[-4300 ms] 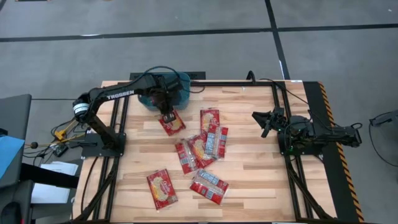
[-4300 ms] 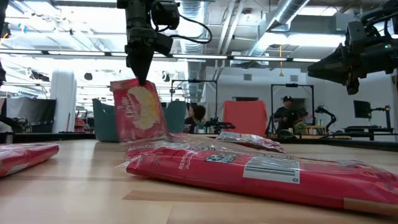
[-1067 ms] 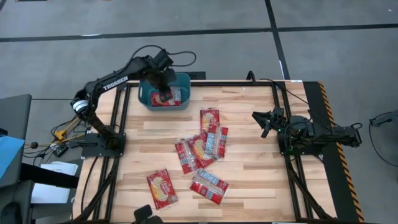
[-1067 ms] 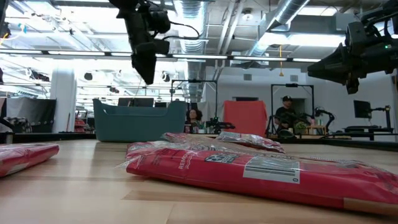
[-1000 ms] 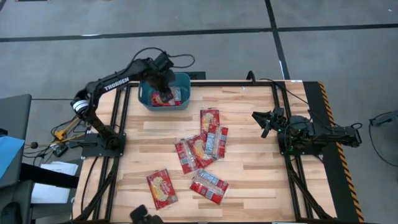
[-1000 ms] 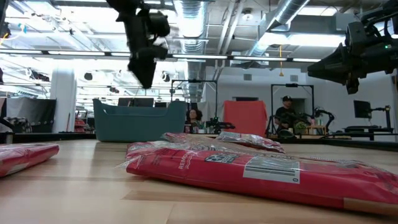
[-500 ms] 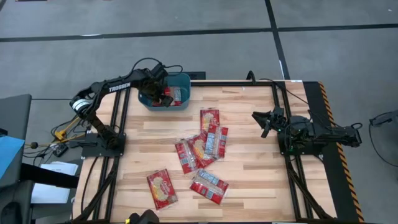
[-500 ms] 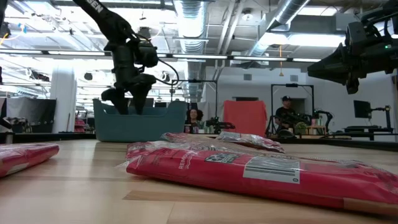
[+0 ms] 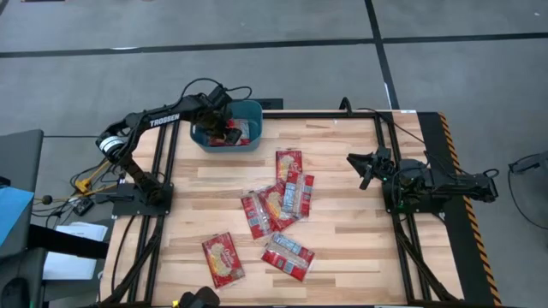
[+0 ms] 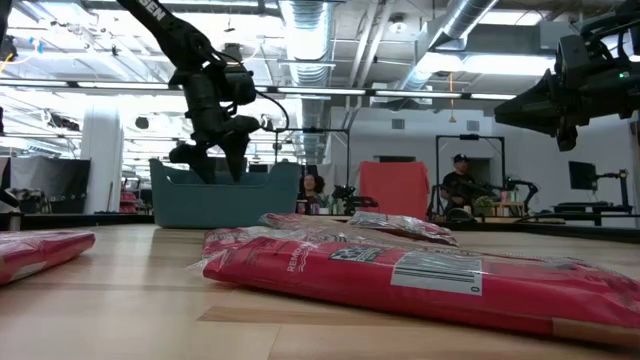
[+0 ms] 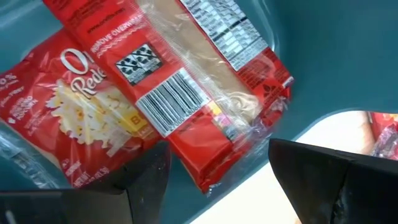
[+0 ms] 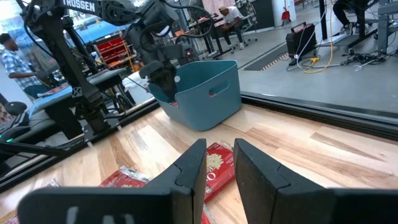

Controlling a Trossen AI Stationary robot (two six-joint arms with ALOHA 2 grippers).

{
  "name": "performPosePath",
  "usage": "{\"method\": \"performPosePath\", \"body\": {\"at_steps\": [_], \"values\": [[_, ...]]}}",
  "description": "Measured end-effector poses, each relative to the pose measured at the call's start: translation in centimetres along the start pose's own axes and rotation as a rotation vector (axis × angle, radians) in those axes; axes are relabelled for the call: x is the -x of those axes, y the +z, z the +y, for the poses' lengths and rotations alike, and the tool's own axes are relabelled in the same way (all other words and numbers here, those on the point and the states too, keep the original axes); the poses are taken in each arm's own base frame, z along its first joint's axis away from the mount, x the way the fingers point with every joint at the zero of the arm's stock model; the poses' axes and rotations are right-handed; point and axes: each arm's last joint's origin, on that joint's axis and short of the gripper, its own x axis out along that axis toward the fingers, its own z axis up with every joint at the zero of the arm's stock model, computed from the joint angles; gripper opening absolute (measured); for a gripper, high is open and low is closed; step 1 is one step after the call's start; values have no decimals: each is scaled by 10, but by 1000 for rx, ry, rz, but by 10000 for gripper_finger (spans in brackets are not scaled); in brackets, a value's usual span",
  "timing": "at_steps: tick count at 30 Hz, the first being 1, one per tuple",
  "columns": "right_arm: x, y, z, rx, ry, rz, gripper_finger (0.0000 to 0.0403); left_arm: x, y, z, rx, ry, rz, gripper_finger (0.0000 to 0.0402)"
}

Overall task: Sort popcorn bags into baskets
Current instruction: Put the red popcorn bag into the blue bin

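While the left gripper (image 9: 224, 130) hangs over the teal basket (image 9: 250, 111) at the far left of the bench (image 9: 342, 248), its fingers (image 11: 146, 180) stand spread and empty, as the left wrist view shows; two popcorn bags (image 11: 186, 99) lie flat inside the basket directly beneath them, one overlapping the other; the right gripper (image 9: 366, 168) waits at the right side of the bench, its fingers (image 12: 186, 171) parted only a little and holding nothing.

Six bags remain on the bench: a bag (image 9: 288, 162) nearest the basket, its near end under one of an overlapping cluster (image 9: 276, 204) at the centre, another bag (image 9: 288, 255) toward the near edge, and one (image 9: 223, 260) well apart at the near left.

As a judgement, the coming move turns on the bag nearest the basket: it lies from the left fingers toward the bench's middle, its long axis running from the far edge to the near edge, roughly between the two arms, though the left gripper looks somewhat nearer.
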Motion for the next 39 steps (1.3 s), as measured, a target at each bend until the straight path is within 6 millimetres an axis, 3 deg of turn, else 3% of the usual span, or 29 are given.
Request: {"method": "performPosePath", "body": {"at_steps": [13, 23, 31, 35, 39], "values": [[0, 0, 0, 0, 0, 0, 108, 1, 3, 8, 46, 9, -12, 258], [0, 0, 0, 0, 0, 0, 108, -23, -18, 20, 118, 18, 7, 258], [0, 0, 0, 0, 0, 0, 108, -30, -17, 20, 160, -60, -47, 255], [0, 0, 0, 0, 0, 0, 108, -29, -15, 20, 172, -61, -60, 229], [0, 0, 0, 0, 0, 0, 108, -29, -13, 20, 158, -68, -80, 173]]}}
